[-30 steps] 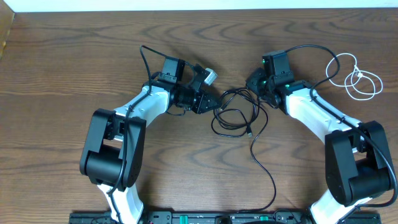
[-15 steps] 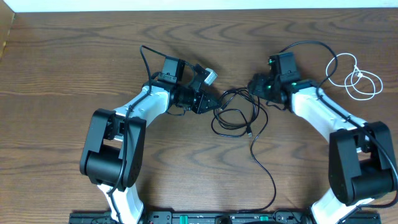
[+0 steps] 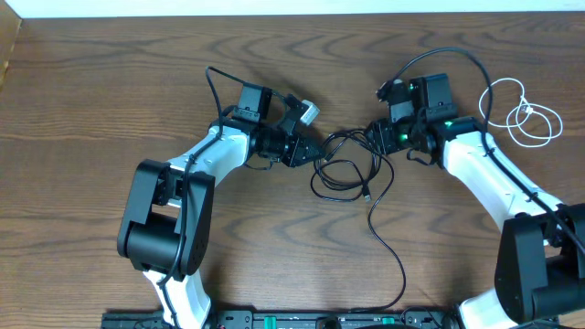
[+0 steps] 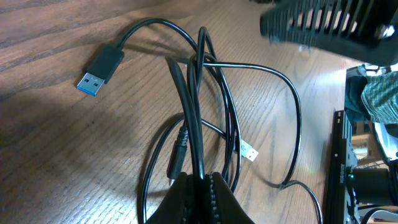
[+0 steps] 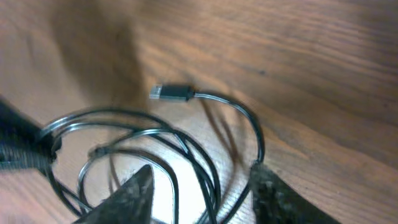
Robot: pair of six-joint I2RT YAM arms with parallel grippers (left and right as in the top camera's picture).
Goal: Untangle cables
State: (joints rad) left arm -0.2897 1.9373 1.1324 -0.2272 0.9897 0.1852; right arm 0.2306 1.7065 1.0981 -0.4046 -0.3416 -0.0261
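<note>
The black cable (image 3: 347,166) lies in a tangle of loops at the table's middle, and one end trails toward the front edge. My left gripper (image 3: 309,152) is shut on strands of it at the tangle's left side; the left wrist view shows the strands (image 4: 198,118) pinched in my gripper (image 4: 200,186) and a blue-tipped USB plug (image 4: 99,67) lying free. My right gripper (image 3: 377,135) is open over the tangle's right side. In the right wrist view its fingers (image 5: 138,190) straddle several black strands (image 5: 205,174). The white cable (image 3: 528,117) lies coiled apart at the far right.
A small black plug (image 5: 173,93) rests on the wood beyond my right gripper. The thick black arm cable (image 3: 448,59) arches over my right wrist. My left gripper's tip (image 5: 22,149) shows at the left edge of the right wrist view.
My right arm's wrist has swung to the right and back while its gripper stayed at the tangle's right side. The left arm and the cables have not visibly moved.
</note>
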